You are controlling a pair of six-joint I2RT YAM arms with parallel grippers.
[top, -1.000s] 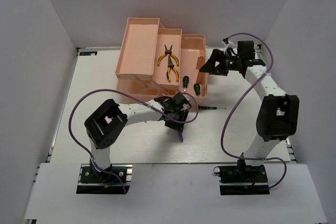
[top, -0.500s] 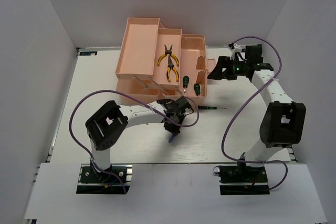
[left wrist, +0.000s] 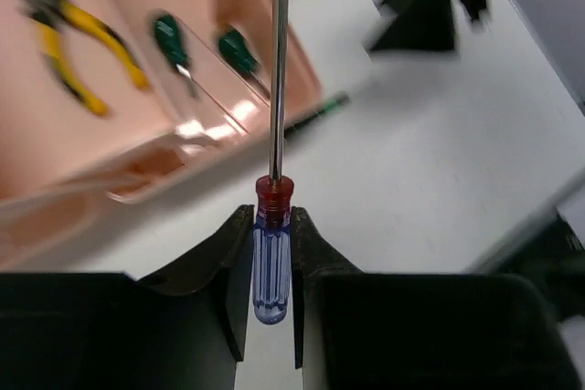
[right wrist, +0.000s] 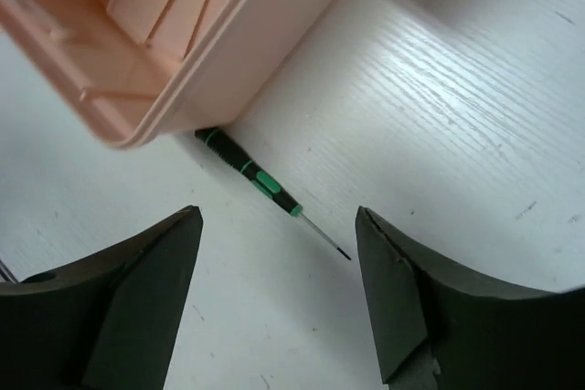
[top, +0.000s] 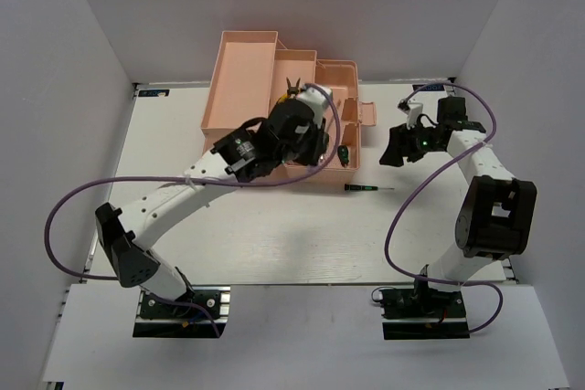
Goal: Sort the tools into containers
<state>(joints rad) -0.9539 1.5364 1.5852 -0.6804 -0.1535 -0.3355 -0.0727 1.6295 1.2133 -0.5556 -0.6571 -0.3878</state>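
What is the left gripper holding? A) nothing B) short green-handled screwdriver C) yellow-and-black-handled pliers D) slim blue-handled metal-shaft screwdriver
D: the left wrist view shows the left gripper shut on the translucent handle of the slim blue-handled screwdriver, its steel shaft pointing away.

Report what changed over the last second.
The left gripper, shut on the blue-handled screwdriver, swung from the table up over the toolbox. The right gripper, open, drew back rightward from the toolbox. The pliers, the tray's green screwdrivers and the slim screwdriver on the table stayed put.
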